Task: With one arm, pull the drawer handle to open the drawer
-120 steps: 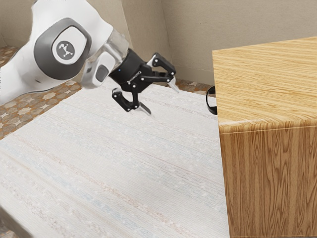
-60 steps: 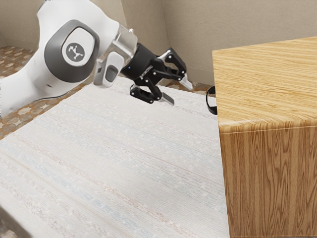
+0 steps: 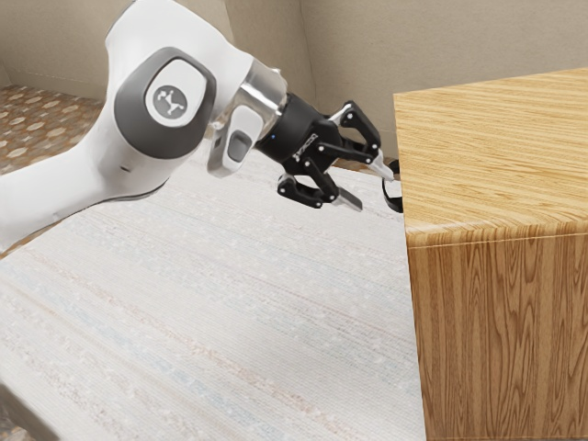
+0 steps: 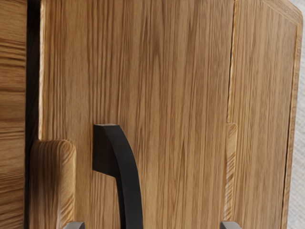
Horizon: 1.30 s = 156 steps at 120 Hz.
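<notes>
- Exterior view: the white arm (image 3: 165,119) reaches from the exterior view's upper left toward the wooden cabinet (image 3: 496,184) on the exterior view's right.
- The pincer (image 3: 372,184) is spread wide and has hold of nothing.
- The black drawer handle (image 3: 393,186) sticks out from the cabinet face that looks toward the arm, at mid-frame, just beside the pincer on the exterior view's right. Its long axis runs up and down.
- The upper finger's tip sits very close to the handle. I cannot tell whether they touch.
- The pale, streaked bench (image 3: 230,303) spreads below. Patterned floor tiles (image 3: 46,119) show at the left edge, with a plain beige wall (image 3: 413,46) behind.
- Wrist view: the drawer front (image 4: 176,86) faces the hand squarely, its wood grain running along the handle.
- The handle (image 4: 121,171) curves off it as a dark bar, with a rounded wooden block (image 4: 52,181) just beside.
- Two grey fingertips (image 4: 231,224) stand on either side of the bar, well apart, and the bar lies nearer the other tip.
- I judge the next move to be a short advance and a closing across the bar before any pull.
</notes>
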Each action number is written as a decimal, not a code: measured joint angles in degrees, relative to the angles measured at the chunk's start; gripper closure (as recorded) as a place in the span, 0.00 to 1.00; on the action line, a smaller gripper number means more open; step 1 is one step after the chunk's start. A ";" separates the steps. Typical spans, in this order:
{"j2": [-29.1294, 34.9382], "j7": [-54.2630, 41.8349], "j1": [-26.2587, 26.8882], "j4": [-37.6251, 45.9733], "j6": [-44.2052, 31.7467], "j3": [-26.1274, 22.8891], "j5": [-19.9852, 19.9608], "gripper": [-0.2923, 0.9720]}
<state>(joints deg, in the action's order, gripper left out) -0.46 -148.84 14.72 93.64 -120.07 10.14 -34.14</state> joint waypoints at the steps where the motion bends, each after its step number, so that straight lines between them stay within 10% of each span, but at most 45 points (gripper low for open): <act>1: -0.04 0.04 0.07 -0.01 0.01 0.01 -0.02 0.51; 156: 6.73 1.77 -5.45 7.88 4.74 4.00 0.46 0.54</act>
<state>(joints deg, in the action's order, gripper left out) 6.26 -147.07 9.27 101.52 -115.33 14.14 -33.69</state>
